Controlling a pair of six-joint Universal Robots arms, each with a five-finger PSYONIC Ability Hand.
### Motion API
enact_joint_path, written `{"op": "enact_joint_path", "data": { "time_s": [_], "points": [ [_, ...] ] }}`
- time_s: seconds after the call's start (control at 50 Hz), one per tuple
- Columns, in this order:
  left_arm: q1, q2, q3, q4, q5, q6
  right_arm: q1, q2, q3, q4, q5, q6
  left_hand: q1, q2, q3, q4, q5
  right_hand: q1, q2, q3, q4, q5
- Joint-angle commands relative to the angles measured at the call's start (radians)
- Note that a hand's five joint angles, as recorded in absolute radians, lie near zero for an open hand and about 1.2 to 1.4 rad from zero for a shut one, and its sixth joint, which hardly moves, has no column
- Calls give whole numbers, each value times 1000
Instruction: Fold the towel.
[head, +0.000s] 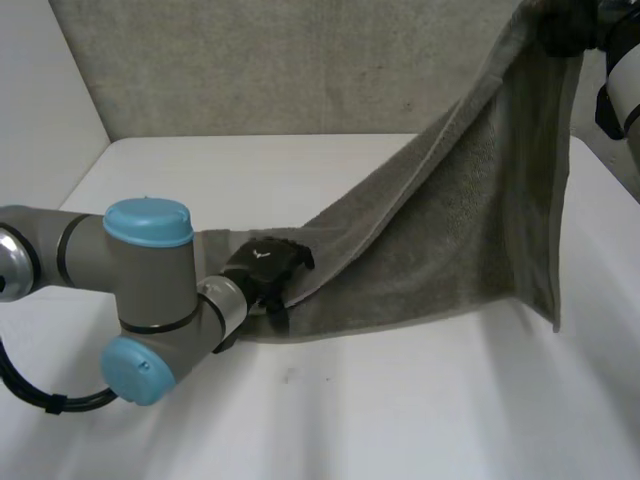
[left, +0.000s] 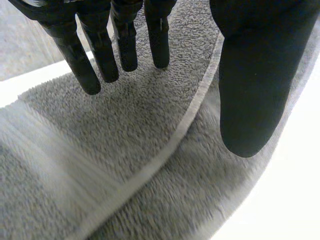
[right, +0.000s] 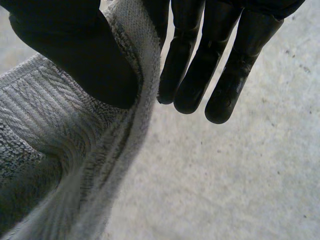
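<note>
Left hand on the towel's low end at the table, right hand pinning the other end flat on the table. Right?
No. The right hand holds its end of the towel lifted high above the table, pinched between thumb and fingers; the head view shows it. The left hand is at the low end, as said.

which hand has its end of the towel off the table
The right hand, pinching a corner of the grey terry towel high above the white table; the left hand lies on its end at table level.
</note>
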Motion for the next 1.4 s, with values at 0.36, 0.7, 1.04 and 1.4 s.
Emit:
{"op": "enact_joint_path", "data": {
  "time_s": [0.36,0.7,1.04,1.4],
  "points": [
    [-136,-57,144,157,-122,-221,34,-203,32,48,-44,56,140,143,143,143,145,435,229,210,206,259],
    [-147,-110,162,213,-145,-314,19,-229,54,48,-54,61,1009,1012,1011,1012,1014,435,229,210,206,259],
    [129,364,-33,28,-90,195,-28,79,63,339,-234,-322,1009,1012,1011,1012,1014,435,229,210,206,259],
    [134,141,83,-338,-24,586,37,363,-104,547,-249,-588,1009,1012,1011,1012,1014,435,229,210,206,259]
  ]
}}
